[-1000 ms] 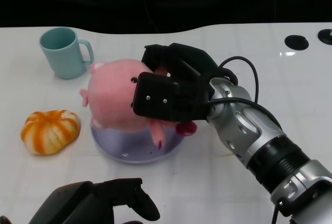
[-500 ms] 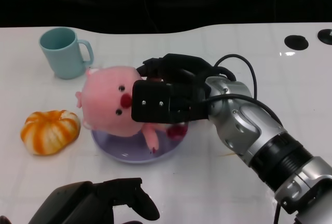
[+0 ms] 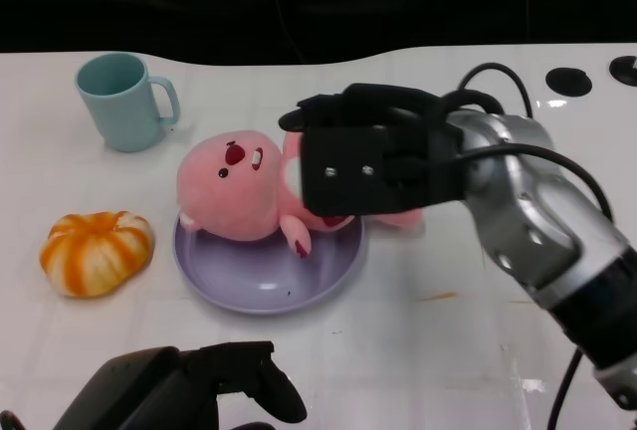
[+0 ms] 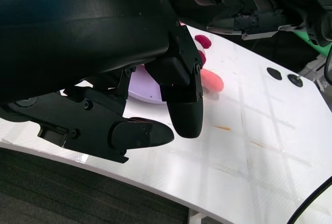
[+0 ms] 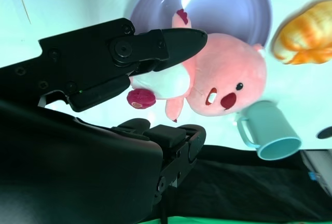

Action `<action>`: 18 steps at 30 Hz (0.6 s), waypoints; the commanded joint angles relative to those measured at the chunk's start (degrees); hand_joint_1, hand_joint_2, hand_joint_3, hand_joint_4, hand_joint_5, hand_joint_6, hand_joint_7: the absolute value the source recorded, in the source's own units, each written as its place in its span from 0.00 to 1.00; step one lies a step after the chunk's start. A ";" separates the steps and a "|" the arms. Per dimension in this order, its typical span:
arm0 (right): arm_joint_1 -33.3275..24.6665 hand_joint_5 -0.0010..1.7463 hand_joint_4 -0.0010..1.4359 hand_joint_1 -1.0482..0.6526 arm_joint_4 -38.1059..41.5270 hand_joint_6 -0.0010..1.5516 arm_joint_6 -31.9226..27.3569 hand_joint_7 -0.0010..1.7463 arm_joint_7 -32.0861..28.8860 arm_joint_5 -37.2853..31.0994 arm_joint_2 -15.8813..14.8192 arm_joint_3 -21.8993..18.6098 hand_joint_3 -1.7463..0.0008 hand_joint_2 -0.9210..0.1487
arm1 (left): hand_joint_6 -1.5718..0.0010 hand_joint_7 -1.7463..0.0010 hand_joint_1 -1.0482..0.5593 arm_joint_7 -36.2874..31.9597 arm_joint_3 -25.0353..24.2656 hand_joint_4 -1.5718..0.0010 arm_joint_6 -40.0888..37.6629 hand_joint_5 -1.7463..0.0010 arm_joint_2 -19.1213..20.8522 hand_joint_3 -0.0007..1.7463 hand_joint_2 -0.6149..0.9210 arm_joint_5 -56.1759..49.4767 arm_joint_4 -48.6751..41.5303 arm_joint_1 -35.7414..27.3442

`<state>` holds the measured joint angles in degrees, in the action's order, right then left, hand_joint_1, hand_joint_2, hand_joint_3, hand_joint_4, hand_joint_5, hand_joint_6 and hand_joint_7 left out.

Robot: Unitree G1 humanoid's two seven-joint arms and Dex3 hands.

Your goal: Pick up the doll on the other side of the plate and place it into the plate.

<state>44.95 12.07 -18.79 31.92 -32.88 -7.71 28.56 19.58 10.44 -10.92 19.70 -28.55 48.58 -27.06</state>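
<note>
While the right robot hand [image 3: 373,166] is covering the doll's rear half in the head view, the entries are reading as follows.

Surroundings: a teal mug [image 3: 124,102] is standing on the white tabletop [image 3: 418,350] at the far left, handle toward the plate; an orange-and-white striped pumpkin toy [image 3: 97,251] is lying just beside the plate's left rim, apart from it.
Obstruction: the right robot hand's black palm block is sitting between the camera and the doll's body, hiding its belly and far leg.
Doll: a pink plush doll [image 3: 239,186] is lying on its back, head over the lavender plate [image 3: 264,286], face turned up, with a red nose, white teeth and a stubby arm tipped dark red; its lower body is hanging past the plate's right rim.
Right robot hand: fingers are opening around the doll's body on both sides, releasing it.
Left robot hand: the left robot hand [image 3: 199,390] is hovering at the near edge, fingers closed, holding nothing.
Right wrist view: showing the doll [image 5: 207,84] with its white belly, dark eye and a magenta foot beside one finger [image 5: 155,45], the plate [image 5: 228,6] beyond it, and the mug [image 5: 272,130].
Left wrist view: showing mainly the left robot hand's fingers [image 4: 181,105], a sliver of plate [image 4: 142,86] and a pink part of the doll [image 4: 210,79].
</note>
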 commanded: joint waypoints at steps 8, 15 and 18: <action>-11.31 0.38 0.02 0.32 -23.25 0.21 -3.39 0.02 5.93 7.88 -8.91 -9.45 0.94 0.00 | 0.55 0.47 0.52 0.22 1.17 0.61 3.26 0.02 1.19 0.26 0.97 0.28 0.65 0.72; -17.92 0.46 0.01 0.39 -32.45 0.22 -5.83 0.02 7.06 10.51 -13.52 -12.09 0.99 0.01 | 0.55 0.48 0.51 0.41 1.31 0.61 2.71 0.03 1.36 0.26 0.97 -0.03 0.52 1.39; -21.80 0.45 0.01 0.42 -38.13 0.23 -9.04 0.02 7.69 11.61 -15.13 -14.07 0.99 0.02 | 0.54 0.48 0.52 0.31 1.30 0.60 2.69 0.03 1.43 0.26 0.96 -0.14 0.28 1.77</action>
<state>24.72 -23.52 -26.39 39.05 -22.06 -21.51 15.94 19.59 10.99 -10.85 20.28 -28.44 48.07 -25.07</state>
